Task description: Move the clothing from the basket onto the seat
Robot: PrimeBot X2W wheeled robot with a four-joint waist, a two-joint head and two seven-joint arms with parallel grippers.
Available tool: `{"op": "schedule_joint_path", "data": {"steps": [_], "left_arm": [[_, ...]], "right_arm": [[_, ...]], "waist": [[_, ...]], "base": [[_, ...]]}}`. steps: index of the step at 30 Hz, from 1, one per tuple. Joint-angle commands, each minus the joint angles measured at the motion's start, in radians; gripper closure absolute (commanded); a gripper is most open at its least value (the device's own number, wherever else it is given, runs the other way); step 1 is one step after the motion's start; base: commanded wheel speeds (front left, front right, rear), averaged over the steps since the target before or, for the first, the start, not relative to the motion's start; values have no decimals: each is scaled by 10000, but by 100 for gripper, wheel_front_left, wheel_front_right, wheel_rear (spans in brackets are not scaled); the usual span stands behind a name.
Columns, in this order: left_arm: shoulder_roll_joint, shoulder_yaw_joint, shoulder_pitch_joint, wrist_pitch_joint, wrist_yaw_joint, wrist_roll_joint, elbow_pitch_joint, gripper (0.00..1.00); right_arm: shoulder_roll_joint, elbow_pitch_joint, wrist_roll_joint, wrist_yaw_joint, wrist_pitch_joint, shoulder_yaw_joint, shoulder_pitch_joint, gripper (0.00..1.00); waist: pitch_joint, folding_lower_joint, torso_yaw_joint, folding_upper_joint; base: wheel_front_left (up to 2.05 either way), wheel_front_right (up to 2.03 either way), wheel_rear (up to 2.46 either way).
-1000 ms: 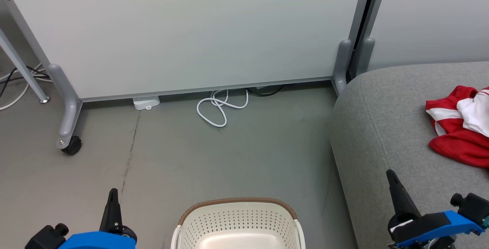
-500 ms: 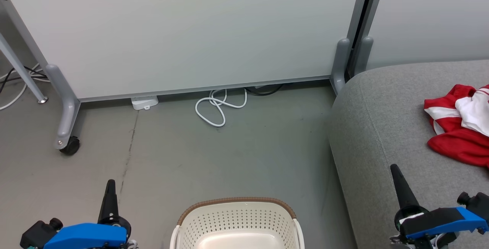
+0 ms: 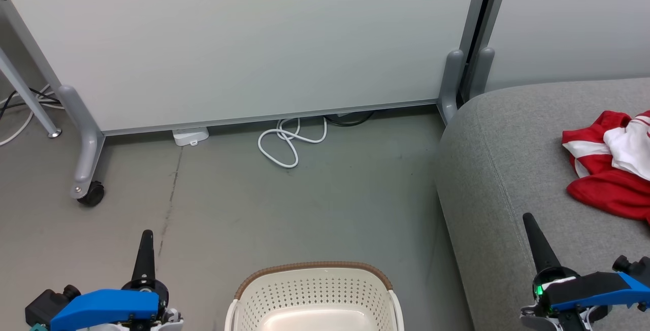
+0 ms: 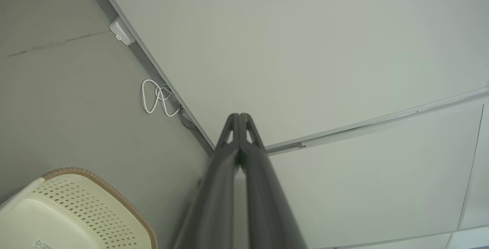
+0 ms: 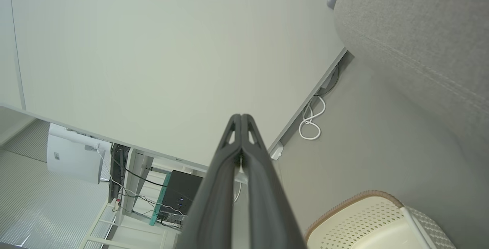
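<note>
Red clothing (image 3: 609, 176) with white stripes and a white panel lies bunched on the grey seat (image 3: 502, 178) at the right. The cream basket (image 3: 315, 295) with its brown rim stands on the floor at the bottom middle; the part of its inside that shows holds nothing. My left gripper (image 3: 147, 234) is shut at the lower left, left of the basket, holding nothing. My right gripper (image 3: 528, 218) is shut over the seat's front part, below and left of the clothing. The basket's corner (image 4: 76, 211) shows in the left wrist view, and the basket (image 5: 378, 222) and seat (image 5: 416, 35) in the right wrist view.
A pale partition panel (image 3: 254, 41) on castor feet (image 3: 92, 196) stands behind the floor. A looped white cable (image 3: 287, 143) and a small white box (image 3: 184, 135) lie at its base. A metal leg (image 3: 30, 97) and cables sit at the far left.
Both grippers have shifted a little, the left one upward and outward, the right one slightly up and rightward. The camera has drifted a bit, so the scene sits slightly leftward.
</note>
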Motion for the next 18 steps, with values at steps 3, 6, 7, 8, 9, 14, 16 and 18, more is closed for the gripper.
{"op": "schedule_joint_path", "data": {"steps": [3, 6, 7, 8, 9, 14, 16, 18], "left_arm": [[21, 125, -274, 144, -92, -429, -142, 100], [10, 152, -316, 210, -94, -678, -165, 100], [5, 159, -329, 231, -97, -758, -169, 100], [3, 166, -345, 247, -99, -831, -176, 100], [0, 176, -362, 278, -102, -907, -185, 100], [-15, 224, -391, 387, -103, -1299, -213, 100], [-22, 246, -413, 437, -108, -1441, -229, 100], [-26, 269, -446, 478, -112, -1584, -243, 100]], "right_arm": [[-14, -48, 511, 3, 84, -69, -255, 100], [-14, -36, 797, 3, 119, -91, -285, 100], [-14, -33, 895, 3, 130, -98, -293, 100], [-14, -28, 989, 3, 146, -105, -300, 100], [-14, -23, 1080, 3, 156, -110, -309, 100], [-14, -2, 1529, 3, 202, -146, -349, 100], [-14, 5, 1701, 3, 227, -160, -369, 100], [-14, 13, 1866, 3, 256, -171, -373, 100]], "waist": [[7, 0, -11, 0], [11, 0, -20, 0], [13, 0, -23, 0], [15, 0, -26, 0], [16, 0, -29, 0], [24, 0, -43, 0], [28, 0, -49, 0], [31, 0, -55, 0]], "base": [[0, 0, 0], [0, 0, 0], [0, 0, 0], [0, 0, 0], [0, 0, 0], [0, 0, 0], [0, 0, 0], [0, 0, 0]]}}
